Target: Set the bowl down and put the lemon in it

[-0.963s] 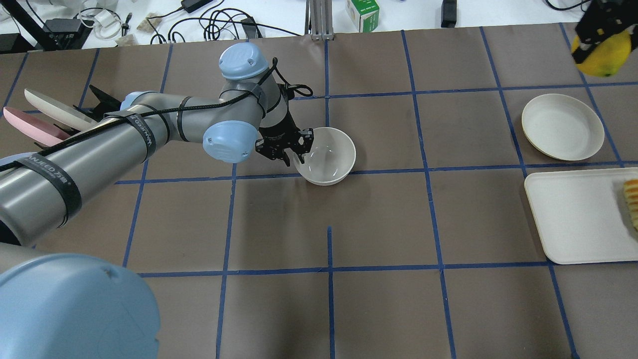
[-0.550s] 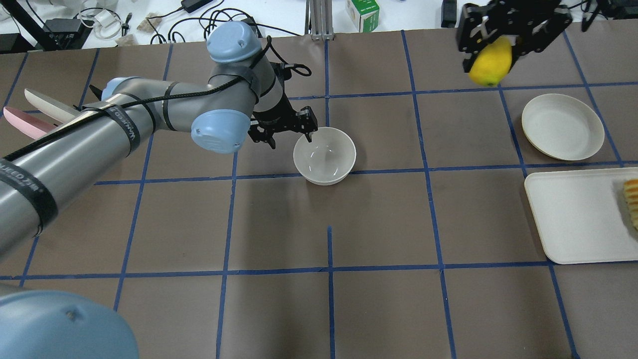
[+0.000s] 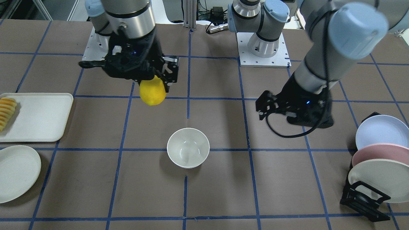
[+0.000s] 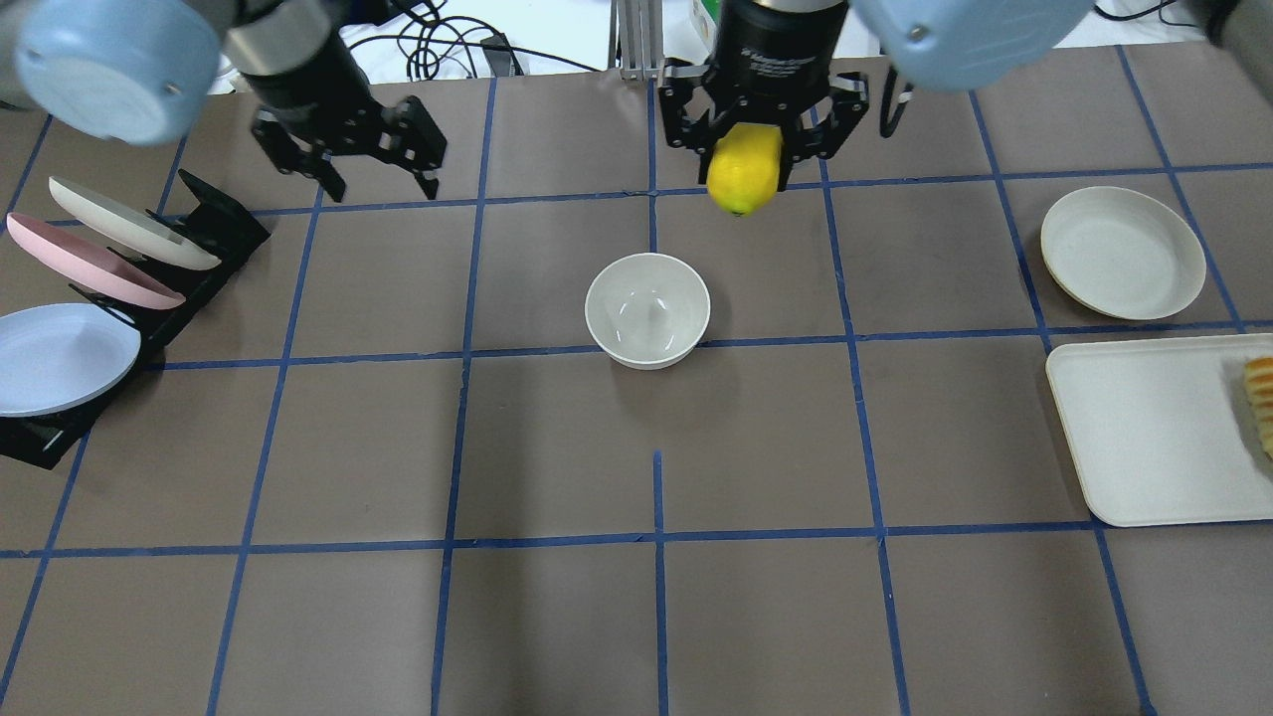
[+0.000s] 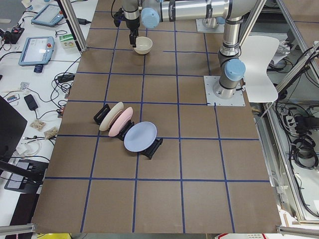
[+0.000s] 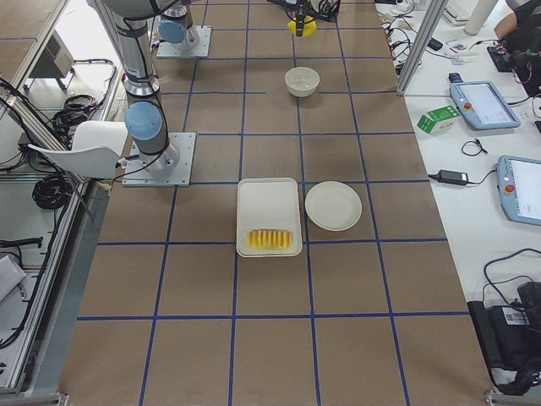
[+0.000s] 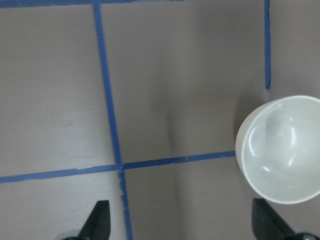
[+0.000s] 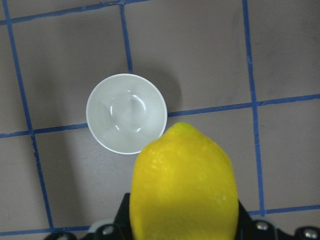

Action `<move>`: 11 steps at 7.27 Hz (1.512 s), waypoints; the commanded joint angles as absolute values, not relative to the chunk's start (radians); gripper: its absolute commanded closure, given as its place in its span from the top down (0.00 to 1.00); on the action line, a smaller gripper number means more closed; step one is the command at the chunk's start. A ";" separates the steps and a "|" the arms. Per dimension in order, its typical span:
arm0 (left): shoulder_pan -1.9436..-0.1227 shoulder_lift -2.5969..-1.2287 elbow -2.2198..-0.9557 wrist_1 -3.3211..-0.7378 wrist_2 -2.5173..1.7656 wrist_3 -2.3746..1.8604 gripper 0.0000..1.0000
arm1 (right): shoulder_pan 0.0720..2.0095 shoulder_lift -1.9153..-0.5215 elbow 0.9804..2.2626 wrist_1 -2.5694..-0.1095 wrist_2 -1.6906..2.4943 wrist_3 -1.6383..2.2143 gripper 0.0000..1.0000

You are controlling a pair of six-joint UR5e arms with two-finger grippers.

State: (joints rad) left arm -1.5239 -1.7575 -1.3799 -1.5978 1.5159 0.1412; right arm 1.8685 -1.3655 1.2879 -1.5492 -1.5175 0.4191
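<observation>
Showed small white lettering on the black body of the right gripper (image 4: 748, 159), too blurred to read; showed print on a green carton (image 6: 437, 119) on the side bench, also illegible. Found the lemon (image 4: 744, 177) clamped by its upper half between that gripper's fingers (image 4: 696, 139), which were closed only as far as the fruit's width allowed, with the lower pointed end hanging free below them. Found it raised well off the table (image 4: 557, 617), offset toward the robot's right of the bowl (image 4: 647, 313) and apart from it; could not tell from the views how far forward or back of the bowl. Appeared bright yellow, oval and smooth, finely pitted, with a blunt nipple at the tip. Found the left gripper (image 4: 381, 184) spread wide and holding nothing, with its two fingertips at the bottom corners of the left wrist view, raised off the table on the bowl's left side and apart from it. Found the bowl upright and empty near the table's middle, touching a blue tape line (image 4: 895, 338): small, deep, round, off-white, glossy inside with pale highlights. Included a rack (image 4: 214, 234) of cream, pink and blue plates at the robot's left, and a flat cream plate (image 4: 1122, 252) and a white tray (image 4: 1154, 428) with a ridged bread roll at its right.
</observation>
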 commanded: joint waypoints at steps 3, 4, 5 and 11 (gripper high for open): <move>-1.511 -1.586 -1.477 -1.619 1.543 0.158 1.00 | 1.942 -1.212 1.298 -1.704 -1.519 0.482 0.11; -1.512 -1.579 -1.495 -1.615 1.543 0.158 1.00 | 1.944 -1.166 1.317 -1.726 -1.519 0.453 0.11; -1.513 -1.583 -1.490 -1.614 1.545 0.153 1.00 | 1.942 -1.128 1.347 -1.806 -1.519 0.440 0.11; -1.522 -1.585 -1.482 -1.612 1.548 0.123 1.00 | 1.936 -1.048 1.661 -2.287 -1.517 0.308 0.19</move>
